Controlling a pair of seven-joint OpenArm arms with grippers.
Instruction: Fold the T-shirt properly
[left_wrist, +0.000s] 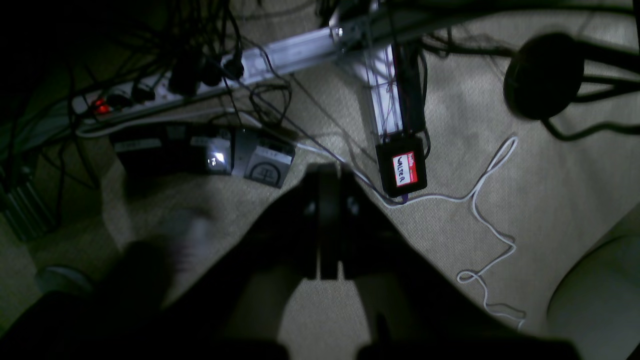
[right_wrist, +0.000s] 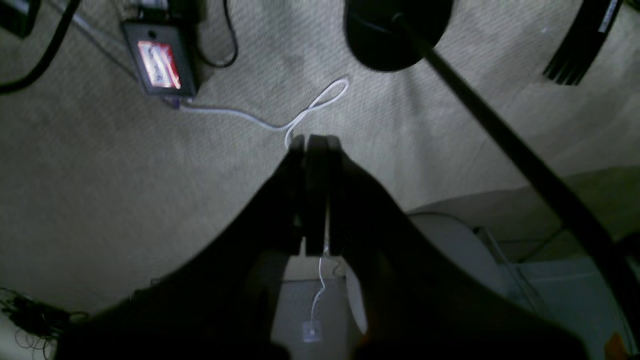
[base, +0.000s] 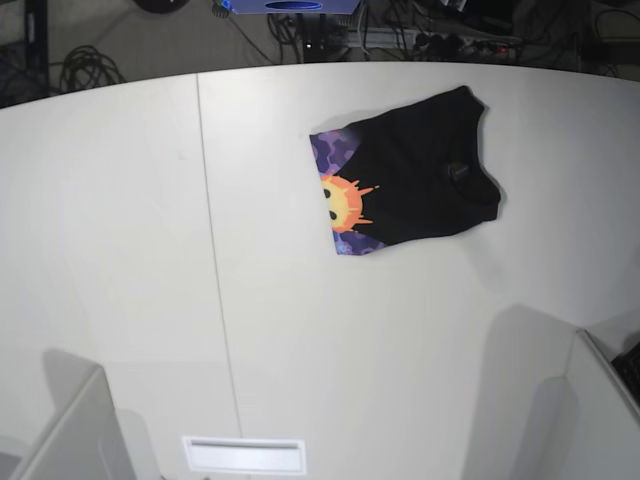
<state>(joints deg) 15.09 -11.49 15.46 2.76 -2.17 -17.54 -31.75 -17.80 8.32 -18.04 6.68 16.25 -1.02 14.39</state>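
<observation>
Black cloth T-shirt (base: 425, 175) folded, orange smiley print showing, near white table's (base: 150, 250) far right edge, left gripper (left_wrist: 327, 172) and right gripper (right_wrist: 316, 145) fingers pressed together, holding nothing.

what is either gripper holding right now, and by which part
Nothing. Both the left gripper and right gripper are shut on nothing above carpet; the black cloth T-shirt lies untouched on the white table.

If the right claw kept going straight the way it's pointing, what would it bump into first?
Probably the white cable lying on the beige carpet just past the tips of the right claw, which looks shut. Depth is hard to judge, so it might meet bare carpet instead.
</observation>
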